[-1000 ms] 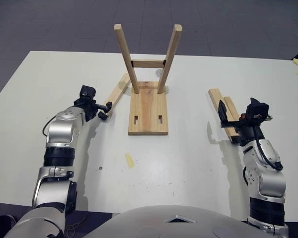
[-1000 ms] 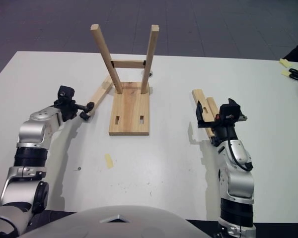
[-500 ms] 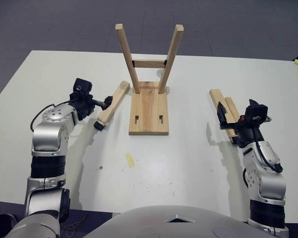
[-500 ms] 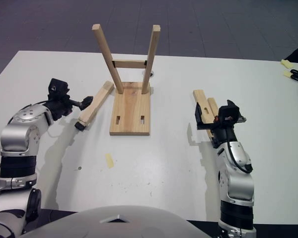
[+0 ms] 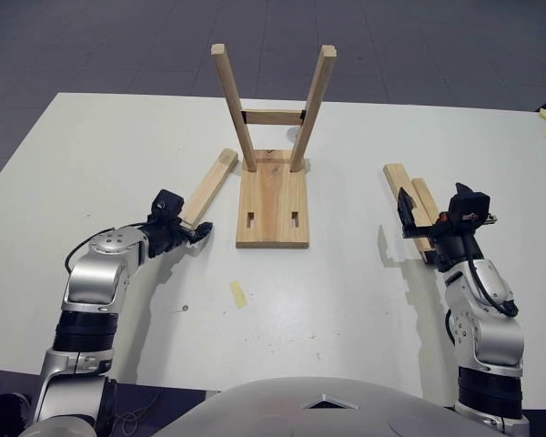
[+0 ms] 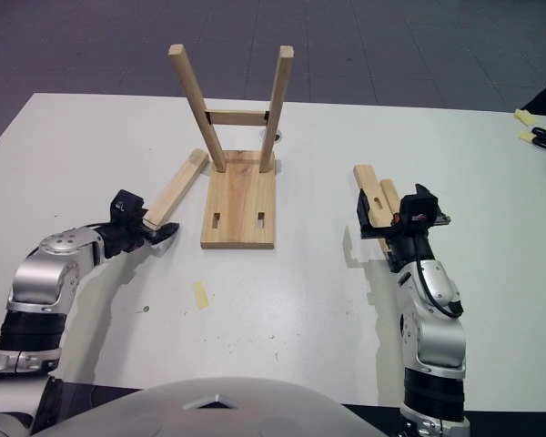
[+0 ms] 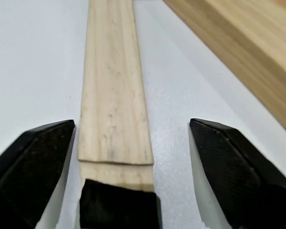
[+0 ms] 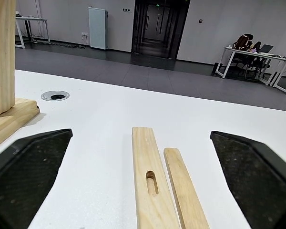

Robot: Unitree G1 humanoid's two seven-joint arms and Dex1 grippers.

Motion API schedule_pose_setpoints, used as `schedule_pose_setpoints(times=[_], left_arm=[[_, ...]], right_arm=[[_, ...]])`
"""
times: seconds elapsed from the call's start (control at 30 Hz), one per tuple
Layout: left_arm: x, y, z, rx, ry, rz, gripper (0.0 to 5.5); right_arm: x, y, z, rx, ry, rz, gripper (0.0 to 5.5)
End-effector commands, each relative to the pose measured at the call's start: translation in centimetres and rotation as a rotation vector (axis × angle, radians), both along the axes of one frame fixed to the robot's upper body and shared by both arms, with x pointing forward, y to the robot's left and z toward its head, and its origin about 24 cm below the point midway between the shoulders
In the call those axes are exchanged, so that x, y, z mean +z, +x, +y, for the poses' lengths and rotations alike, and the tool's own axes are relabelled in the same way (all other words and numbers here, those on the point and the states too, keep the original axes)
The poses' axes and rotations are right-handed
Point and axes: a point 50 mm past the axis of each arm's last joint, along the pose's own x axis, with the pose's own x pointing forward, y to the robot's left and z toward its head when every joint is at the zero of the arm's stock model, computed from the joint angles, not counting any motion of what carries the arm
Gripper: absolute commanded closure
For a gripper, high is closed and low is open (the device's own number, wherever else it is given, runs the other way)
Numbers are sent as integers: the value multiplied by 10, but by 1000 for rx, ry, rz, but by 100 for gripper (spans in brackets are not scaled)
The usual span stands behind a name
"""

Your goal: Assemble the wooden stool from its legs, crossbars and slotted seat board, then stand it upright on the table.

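Straddling the loose leg with the stool about half built

My left gripper is spread wide around the near end of the loose leg, gripping nothing; that leg lies flat on the table, its long axis running away from me and slightly right, just beside the seat board. My right gripper is even wider over the slotted leg and spare crossbar. The board's two near slots are empty; at its far end two legs joined by a crossbar stand upright. Left, I judge: the second frame and turning the stool over.
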Motion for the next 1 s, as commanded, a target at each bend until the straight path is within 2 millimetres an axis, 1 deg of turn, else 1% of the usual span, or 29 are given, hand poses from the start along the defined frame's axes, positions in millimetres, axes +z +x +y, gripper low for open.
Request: schedule_pose_setpoints(times=[0.03,0.17,0.37,0.43,0.53,0.63,0.7,0.77,0.83,0.9,1.0], left_arm=[[-8,-3,15,27,65,29,188],[-11,-4,17,24,75,33,261],[-9,-3,12,-9,52,20,346],[-9,-3,9,-14,34,20,347],[-10,-3,2,7,-40,36,347],[-2,-1,-9,67,-228,67,347],[12,7,-19,116,-391,66,347],[33,17,-28,145,-536,30,347],[60,30,-33,171,-668,-38,347],[95,45,-34,205,-787,-154,347],[134,58,-33,247,-877,-299,347]], right_arm=[[0,-1,-1,-7,-1,8,10],[-1,-1,0,-7,2,8,10],[-2,0,0,-8,3,10,10],[-2,1,0,-8,4,9,10],[-3,1,-1,-6,6,11,10],[-4,2,-2,-7,6,14,10],[-3,4,-1,-4,13,12,10],[-1,5,1,1,44,3,10],[1,7,1,6,75,-11,10],[5,9,1,6,104,-28,10],[12,15,2,16,128,-56,10]])
